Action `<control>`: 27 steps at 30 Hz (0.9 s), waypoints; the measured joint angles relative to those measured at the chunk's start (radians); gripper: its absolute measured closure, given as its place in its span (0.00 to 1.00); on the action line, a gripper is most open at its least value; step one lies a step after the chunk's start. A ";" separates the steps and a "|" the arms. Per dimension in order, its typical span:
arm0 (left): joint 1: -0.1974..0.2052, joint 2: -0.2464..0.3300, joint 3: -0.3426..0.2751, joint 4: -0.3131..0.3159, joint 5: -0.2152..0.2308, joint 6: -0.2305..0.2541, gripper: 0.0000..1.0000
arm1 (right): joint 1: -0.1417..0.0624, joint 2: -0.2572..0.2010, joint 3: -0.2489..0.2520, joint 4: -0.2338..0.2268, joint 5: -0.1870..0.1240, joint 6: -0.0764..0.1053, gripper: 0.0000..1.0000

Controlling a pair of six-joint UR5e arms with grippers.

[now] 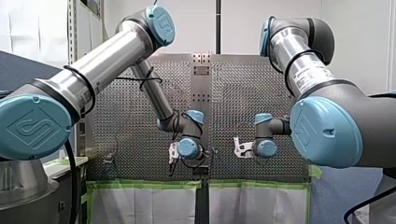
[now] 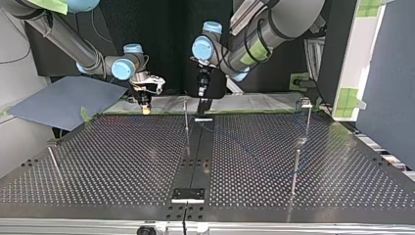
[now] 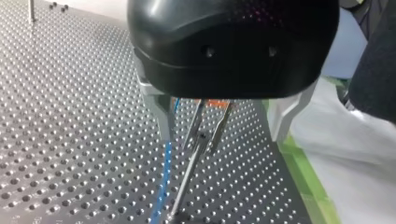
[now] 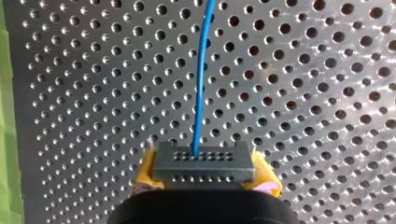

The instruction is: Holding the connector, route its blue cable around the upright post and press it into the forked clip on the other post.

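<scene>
1. In the front view the room light is bright and even. The left arm (image 1: 107, 60) carries a long white highlight along its steel tube, and the wall (image 1: 359, 42) behind is pale.
2. In the top view the backdrop is dark, while the perforated table (image 2: 122, 156) glints under light from above.
3. In the left wrist view the black casing (image 3: 233, 46) shows a soft sheen and faint red specks.
4. In the right wrist view the light is flat, and the connector (image 4: 204, 163) casts hardly any shadow.

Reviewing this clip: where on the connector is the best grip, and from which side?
Grip the connector across its short ends, coming from behind, opposite the face the cable leaves. Those ends are flat, so a grip seats squarely and the cable runs free; my right gripper holds it so.
</scene>
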 joint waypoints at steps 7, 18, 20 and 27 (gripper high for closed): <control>-0.023 0.004 -0.015 0.003 -0.008 -0.004 0.02 | 0.000 0.000 0.000 0.000 -0.001 0.000 0.98; -0.054 0.004 -0.032 0.009 -0.009 -0.018 0.02 | 0.001 0.000 0.002 -0.001 -0.001 -0.002 0.98; -0.056 0.004 -0.033 0.010 -0.009 -0.021 0.02 | 0.001 0.000 0.005 -0.002 -0.002 -0.002 0.98; -0.059 0.003 -0.034 0.019 -0.009 -0.034 0.02 | 0.005 0.000 0.008 -0.002 -0.002 -0.003 0.98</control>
